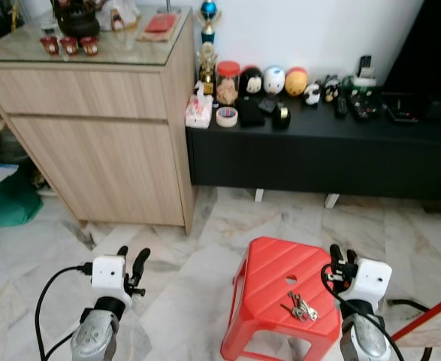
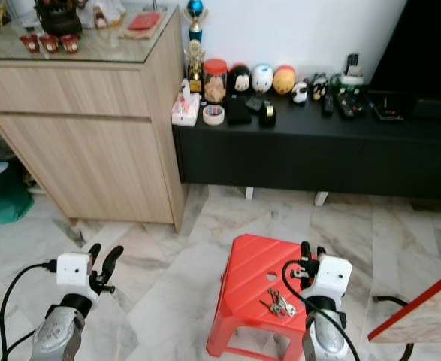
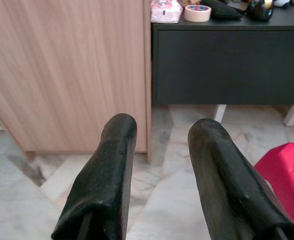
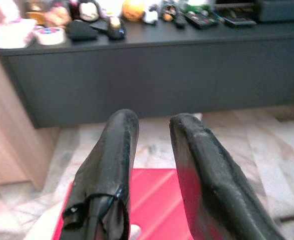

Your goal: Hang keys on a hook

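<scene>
keys (image 1: pixel 301 307) lie flat on the top of a red stool (image 1: pixel 269 282), near its right edge, on the marble floor (image 1: pixel 197 256). right gripper (image 1: pixel 342 259) hovers just beside the stool's right edge, fingers a narrow gap apart, holding nothing. left gripper (image 1: pixel 131 262) is raised over bare floor well left of the stool, fingers moderately apart, empty. wooden cabinet (image 1: pixel 100 143) and black tv console (image 1: pixel 318 154) stand behind

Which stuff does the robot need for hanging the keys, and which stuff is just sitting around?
For the job: keys on the red stool; right gripper beside them, open; left gripper, open. I can't see a hook.

Just lying about: tape roll, tissue pack, jar, trophy, wooden cabinet, black bench.
</scene>
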Available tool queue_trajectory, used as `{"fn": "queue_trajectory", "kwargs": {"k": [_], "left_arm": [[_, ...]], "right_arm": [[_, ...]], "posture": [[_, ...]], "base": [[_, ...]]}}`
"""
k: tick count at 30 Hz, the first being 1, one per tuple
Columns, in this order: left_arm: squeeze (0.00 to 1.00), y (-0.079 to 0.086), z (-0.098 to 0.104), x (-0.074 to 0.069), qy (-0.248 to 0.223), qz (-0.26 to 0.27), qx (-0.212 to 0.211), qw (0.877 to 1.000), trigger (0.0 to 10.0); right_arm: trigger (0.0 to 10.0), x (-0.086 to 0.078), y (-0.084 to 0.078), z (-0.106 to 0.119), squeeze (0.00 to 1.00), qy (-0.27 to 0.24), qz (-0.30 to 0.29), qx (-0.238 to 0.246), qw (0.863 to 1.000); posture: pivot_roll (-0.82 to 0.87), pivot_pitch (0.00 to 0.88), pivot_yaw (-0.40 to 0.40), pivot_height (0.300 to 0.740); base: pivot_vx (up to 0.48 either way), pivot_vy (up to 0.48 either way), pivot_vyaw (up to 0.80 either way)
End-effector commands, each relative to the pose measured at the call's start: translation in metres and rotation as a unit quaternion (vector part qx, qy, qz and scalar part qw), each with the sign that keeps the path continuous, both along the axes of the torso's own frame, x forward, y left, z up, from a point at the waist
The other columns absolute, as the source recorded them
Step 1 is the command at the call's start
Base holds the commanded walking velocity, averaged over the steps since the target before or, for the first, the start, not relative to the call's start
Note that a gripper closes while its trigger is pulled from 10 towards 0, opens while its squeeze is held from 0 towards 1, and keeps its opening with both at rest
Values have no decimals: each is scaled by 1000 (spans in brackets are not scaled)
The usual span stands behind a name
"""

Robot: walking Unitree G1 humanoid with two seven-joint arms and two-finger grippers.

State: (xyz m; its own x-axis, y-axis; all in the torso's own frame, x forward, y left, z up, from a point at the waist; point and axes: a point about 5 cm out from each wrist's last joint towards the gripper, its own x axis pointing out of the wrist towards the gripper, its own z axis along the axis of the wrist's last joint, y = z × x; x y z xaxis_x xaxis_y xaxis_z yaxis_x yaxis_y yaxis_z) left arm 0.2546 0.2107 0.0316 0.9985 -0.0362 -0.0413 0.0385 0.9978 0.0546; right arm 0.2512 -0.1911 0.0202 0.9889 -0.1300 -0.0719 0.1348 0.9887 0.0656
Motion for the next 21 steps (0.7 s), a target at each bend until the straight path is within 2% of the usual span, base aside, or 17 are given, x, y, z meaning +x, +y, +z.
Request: {"fn": "queue_trajectory", "kwargs": {"k": [1, 10, 21], "left_arm": [[0, -4, 2, 2, -2, -5, -2, 1000, 10000], [0, -3, 7, 8, 4, -12, -5, 1000, 10000], [0, -6, 7, 9, 6, -23, -2, 1000, 10000]], "right_arm": [[10000, 1, -1, 4, 0, -5, -3, -5, 1000], [10000, 7, 3, 3, 0, 34, -10, 3, 999], [10000, 4, 6, -3, 0, 56, -7, 5, 998]], "posture": [[29, 9, -29, 740], [36, 0, -27, 740], [38, 0, -27, 665]], "base": [[0, 0, 0], [0, 0, 0], [0, 0, 0]]}}
